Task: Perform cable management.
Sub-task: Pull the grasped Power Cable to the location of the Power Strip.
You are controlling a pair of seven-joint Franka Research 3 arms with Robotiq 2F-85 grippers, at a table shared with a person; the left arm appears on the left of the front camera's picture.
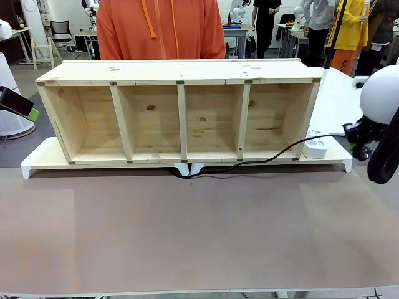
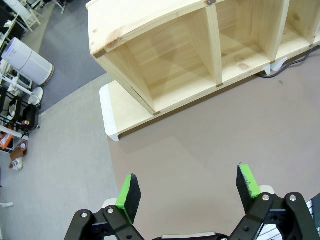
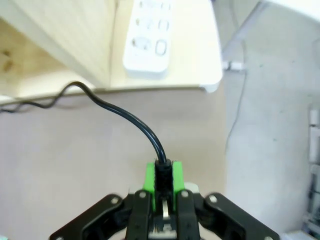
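The thin black cable (image 1: pixel 249 163) runs from under the middle of the wooden shelf (image 1: pixel 181 71) along its front and rises to the right. My right gripper (image 3: pixel 162 181) is shut on the cable's end (image 3: pixel 161 170), held above the table just right of the shelf. From the pads the cord (image 3: pixel 125 116) curves away toward the shelf foot. In the front view the right gripper (image 1: pixel 357 142) hangs beside the white power strip (image 1: pixel 315 148). My left gripper (image 2: pixel 188 192) is open and holds nothing, above the table off the shelf's left end; it also shows at the picture's left edge (image 1: pixel 25 107).
The shelf has several open compartments and stands on a white riser (image 1: pixel 37 163). A person in an orange hoodie (image 1: pixel 161 28) stands behind it. The power strip (image 3: pixel 150 40) lies on the riser's right end. Bare brown table (image 1: pixel 199 237) spreads in front.
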